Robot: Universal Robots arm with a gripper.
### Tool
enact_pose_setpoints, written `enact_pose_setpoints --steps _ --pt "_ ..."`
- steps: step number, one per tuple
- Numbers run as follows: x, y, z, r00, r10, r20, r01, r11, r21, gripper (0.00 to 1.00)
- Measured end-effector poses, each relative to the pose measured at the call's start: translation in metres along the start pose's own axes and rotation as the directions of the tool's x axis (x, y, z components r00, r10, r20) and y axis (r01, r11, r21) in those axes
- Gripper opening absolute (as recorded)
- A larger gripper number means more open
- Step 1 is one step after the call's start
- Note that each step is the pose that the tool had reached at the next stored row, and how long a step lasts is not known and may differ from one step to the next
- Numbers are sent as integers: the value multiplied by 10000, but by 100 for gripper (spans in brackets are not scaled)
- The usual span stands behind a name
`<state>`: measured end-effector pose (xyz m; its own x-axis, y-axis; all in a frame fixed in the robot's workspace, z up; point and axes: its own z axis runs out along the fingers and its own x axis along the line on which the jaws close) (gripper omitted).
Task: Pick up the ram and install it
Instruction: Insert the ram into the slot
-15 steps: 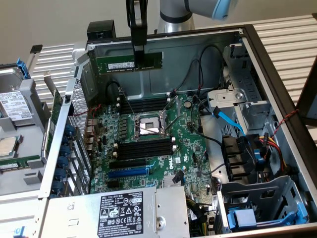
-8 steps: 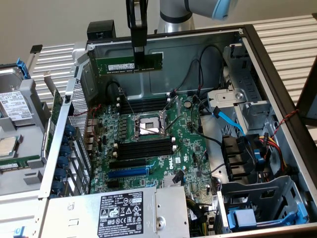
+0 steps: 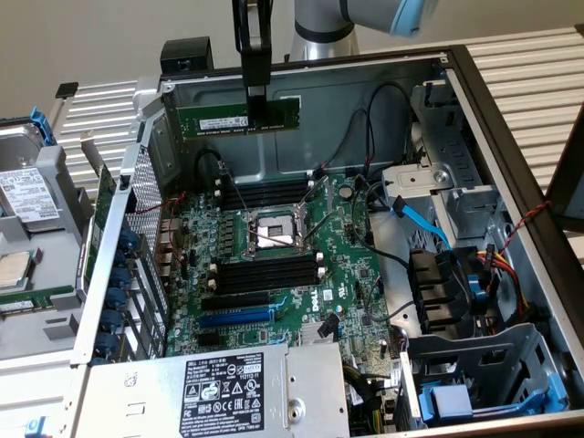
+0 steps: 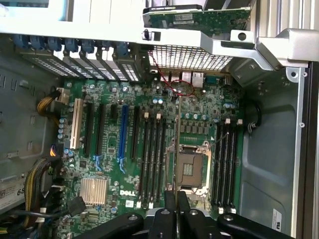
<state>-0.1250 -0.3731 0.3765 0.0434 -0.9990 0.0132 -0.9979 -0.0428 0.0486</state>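
Note:
The ram [image 3: 214, 119] is a long green stick with a pale label. It hangs level in the air over the inside of the open computer case [image 3: 474, 100], with my gripper [image 3: 259, 111] shut on it right of its middle. In the wrist view the ram [image 4: 178, 144] appears edge-on as a thin line running out from between the black fingers [image 4: 169, 209], over the motherboard [image 4: 124, 189] between the CPU socket [image 4: 192, 167] and a bank of black memory slots [image 4: 152, 154]. From the exterior view, memory slot banks [image 3: 269, 274] lie on both sides of the socket [image 3: 274, 230], well below the ram.
A blue expansion slot [image 3: 233, 318] and the power supply [image 3: 224, 392] lie in the near part of the case. Cables and a drive cage [image 3: 456, 301] fill the exterior view's right. Outside the case on the exterior view's left, a tray [image 3: 64, 319] holds a hard drive [image 3: 27, 192].

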Motion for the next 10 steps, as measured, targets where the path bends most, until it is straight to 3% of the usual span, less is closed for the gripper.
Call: enact_pose_setpoints --steps 10 --pt "18 -4 129 10000 0 -7 0 10000 -24 13"
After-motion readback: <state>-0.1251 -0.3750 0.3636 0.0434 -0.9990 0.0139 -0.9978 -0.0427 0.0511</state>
